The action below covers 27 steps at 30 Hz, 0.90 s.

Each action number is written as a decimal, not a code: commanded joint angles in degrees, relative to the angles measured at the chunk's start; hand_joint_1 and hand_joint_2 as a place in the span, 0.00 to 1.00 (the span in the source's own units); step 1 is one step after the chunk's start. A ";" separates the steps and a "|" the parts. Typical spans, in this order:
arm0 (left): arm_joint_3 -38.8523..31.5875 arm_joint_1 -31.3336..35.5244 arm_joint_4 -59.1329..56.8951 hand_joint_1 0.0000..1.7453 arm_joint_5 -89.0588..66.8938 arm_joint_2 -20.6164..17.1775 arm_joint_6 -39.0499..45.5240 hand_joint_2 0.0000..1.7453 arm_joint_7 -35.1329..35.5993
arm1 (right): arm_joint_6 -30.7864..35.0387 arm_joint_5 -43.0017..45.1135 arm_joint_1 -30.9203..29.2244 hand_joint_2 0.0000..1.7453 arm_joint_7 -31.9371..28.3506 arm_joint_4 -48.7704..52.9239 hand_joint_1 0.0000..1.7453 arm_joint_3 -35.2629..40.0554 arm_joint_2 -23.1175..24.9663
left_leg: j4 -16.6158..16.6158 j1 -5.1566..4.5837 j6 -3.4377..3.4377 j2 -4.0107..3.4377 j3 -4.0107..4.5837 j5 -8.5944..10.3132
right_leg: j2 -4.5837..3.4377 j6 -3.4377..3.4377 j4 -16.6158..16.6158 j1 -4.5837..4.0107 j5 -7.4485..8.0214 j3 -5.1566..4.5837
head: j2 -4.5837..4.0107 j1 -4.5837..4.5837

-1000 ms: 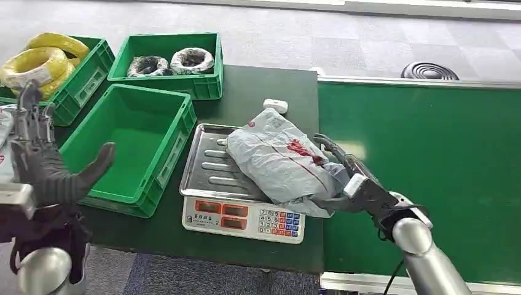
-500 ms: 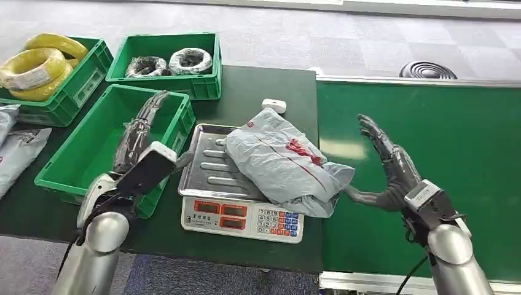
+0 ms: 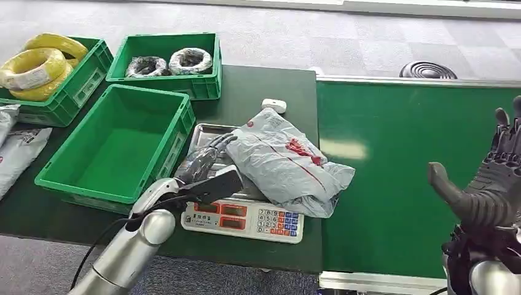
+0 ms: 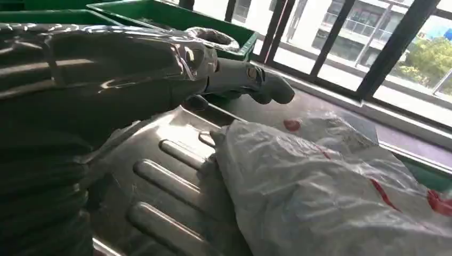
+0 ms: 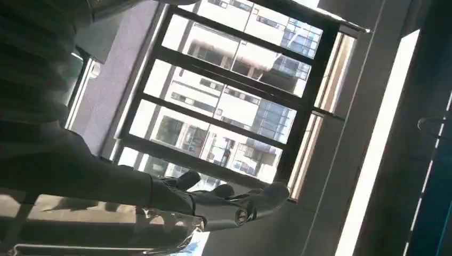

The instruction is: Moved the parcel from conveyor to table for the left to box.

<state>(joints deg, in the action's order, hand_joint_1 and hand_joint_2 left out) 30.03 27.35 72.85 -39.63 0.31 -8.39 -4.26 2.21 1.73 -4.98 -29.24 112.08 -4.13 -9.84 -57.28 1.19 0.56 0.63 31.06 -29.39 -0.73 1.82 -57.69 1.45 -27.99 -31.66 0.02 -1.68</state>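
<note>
Two robot hands show in the head view. The left hand (image 3: pixel 206 163) lies low over the metal tray of the scale (image 3: pixel 241 216), fingers out straight and apart, with nothing in it. Its fingertips (image 3: pixel 224 141) are just beside the near edge of the parcel (image 3: pixel 285 163), and I cannot tell if they touch it. The parcel is a grey plastic bag with red marks. It lies across the tray, and one end hangs over onto the green conveyor (image 3: pixel 399 172). The scale stands on the dark table (image 3: pixel 258 86). The right hand (image 3: pixel 491 184) is held up at the right edge, well apart from the parcel, with fingers spread and nothing in it. Next to the scale is a green box (image 3: pixel 117 144). Behind it, one box holds yellow coils (image 3: pixel 40 64) and another holds dark coils (image 3: pixel 169 61).
</note>
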 commanded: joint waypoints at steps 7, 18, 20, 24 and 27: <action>11.55 6.94 -13.97 0.02 2.51 7.86 0.45 1.00 3.14 | 1.17 -0.88 1.09 1.00 0.00 2.29 0.00 -0.01 7.00 | 0.08 -0.03 -0.06 0.09 0.00 0.07 | 0.17 -0.12 0.07 -0.01 0.03 0.08 | 0.00 0.02; 9.68 5.79 -14.52 0.03 6.68 12.11 10.99 1.00 2.57 | 0.34 -0.54 2.42 1.00 -0.09 1.50 0.00 -0.08 8.22 | 0.05 -0.02 -0.04 0.01 0.03 0.04 | 0.08 -0.10 0.04 -0.01 0.03 0.02 | 0.00 -0.02; 9.96 5.92 -15.01 0.04 6.75 12.14 11.50 1.00 2.63 | 0.37 -0.56 2.07 1.00 -0.08 1.45 0.00 0.09 8.50 | 0.09 -0.06 -0.06 0.00 0.01 0.07 | 0.09 -0.12 0.06 0.02 0.04 0.01 | 0.00 -0.02; 11.71 7.01 -19.82 0.09 5.55 12.21 14.86 1.00 4.09 | -0.81 -0.90 1.43 1.00 0.83 2.49 0.00 0.47 10.76 | 0.07 -0.04 -0.03 -0.05 0.00 0.04 | 0.02 -0.11 0.03 0.01 0.04 0.02 | 0.00 0.00; 12.56 7.37 -24.65 0.03 4.80 12.46 15.10 1.00 4.25 | -1.82 -1.33 1.77 1.00 1.51 3.64 0.00 0.15 12.78 | 0.07 -0.03 -0.02 -0.01 0.00 0.05 | 0.05 -0.10 0.02 0.01 0.03 0.02 | 0.00 0.00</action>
<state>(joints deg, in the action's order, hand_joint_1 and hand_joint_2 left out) 38.58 31.74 60.28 -33.42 12.98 5.60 -0.87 1.81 0.81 -2.57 -28.89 114.66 -3.93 -2.38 -57.28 1.17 0.56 0.64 31.10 -29.39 -0.73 1.82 -57.70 1.46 -27.99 -31.66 0.02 -1.68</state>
